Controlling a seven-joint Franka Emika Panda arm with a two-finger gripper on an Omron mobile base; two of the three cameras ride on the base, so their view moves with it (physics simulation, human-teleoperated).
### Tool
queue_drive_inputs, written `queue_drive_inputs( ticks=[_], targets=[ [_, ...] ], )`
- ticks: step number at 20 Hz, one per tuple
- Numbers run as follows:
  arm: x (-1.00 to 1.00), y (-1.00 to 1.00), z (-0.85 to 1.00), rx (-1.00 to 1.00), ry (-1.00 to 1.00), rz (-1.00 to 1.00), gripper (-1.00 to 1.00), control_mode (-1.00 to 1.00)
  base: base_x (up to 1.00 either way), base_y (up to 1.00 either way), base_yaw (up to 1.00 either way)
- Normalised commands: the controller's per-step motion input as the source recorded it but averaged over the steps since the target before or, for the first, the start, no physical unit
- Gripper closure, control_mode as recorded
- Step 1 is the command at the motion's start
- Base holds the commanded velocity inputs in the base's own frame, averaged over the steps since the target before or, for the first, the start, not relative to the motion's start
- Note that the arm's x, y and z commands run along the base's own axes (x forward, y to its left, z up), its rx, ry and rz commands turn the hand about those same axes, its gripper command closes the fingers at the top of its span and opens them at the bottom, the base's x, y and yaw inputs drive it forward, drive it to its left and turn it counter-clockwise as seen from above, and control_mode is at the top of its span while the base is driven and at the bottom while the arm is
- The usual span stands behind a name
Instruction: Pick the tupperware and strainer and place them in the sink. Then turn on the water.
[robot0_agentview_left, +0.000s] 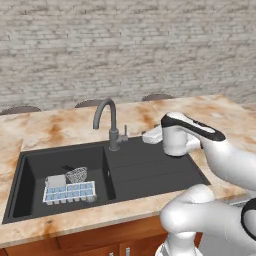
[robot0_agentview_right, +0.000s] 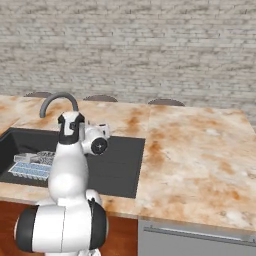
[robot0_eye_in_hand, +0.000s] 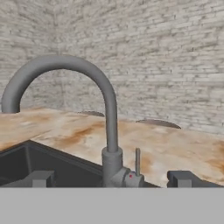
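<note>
- Now the tupperware and the strainer are both lying in the left basin of the sink, the strainer touching the tupperware's far edge, so the placing looks done and the water is what is left.
- No blue stream is coming from the faucet, so I am judging the tap as not yet on.
- The gripper is standing released, its 2 fingertips spread wide and grasping nothing.
- The relation that matters: the faucet's base and its thin upright lever are sitting straight ahead of the fingers, between the 2 tips, the lever's long axis running vertical and slightly toward the right tip.
- The hand is hovering over the sink's flat right section, near the back edge, aimed left at the faucet.
- The hand view is showing the lever and a small red mark on the base, too small to read in the base views.
- The left base view is showing the dishes in the basin, and the right base view is showing the tupperware partly behind the arm.
</note>
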Motion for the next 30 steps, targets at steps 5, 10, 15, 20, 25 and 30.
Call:
queue_drive_inputs(
  ticks=[5, 10, 15, 20, 25, 30],
  targets=[
    [0.0, 0.0, 0.0, 0.0, 0.0, 0.09, -1.0, -1.0, 0.0, 0.0, 0.0],
    [0.0, 0.0, 0.11, 0.0, -0.02, 0.06, -1.0, -1.0, 0.0, 0.0, 0.0],
    [0.19, 0.0, 0.08, 0.0, 0.0, 0.01, -1.0, -1.0, 0.0, 0.0, 0.0],
    [0.37, 0.0, 0.18, 0.0, 0.03, 0.0, -1.0, -1.0, 0.0, 0.0, 0.0],
    [0.35, 0.0, 0.06, 0.0, 0.03, 0.02, -1.0, -1.0, 0.0, 0.0, 0.0],
    [0.44, 0.0, 0.0, 0.0, 0.01, 0.01, -1.0, -1.0, 0.0, 0.0, 0.0]
  ],
)
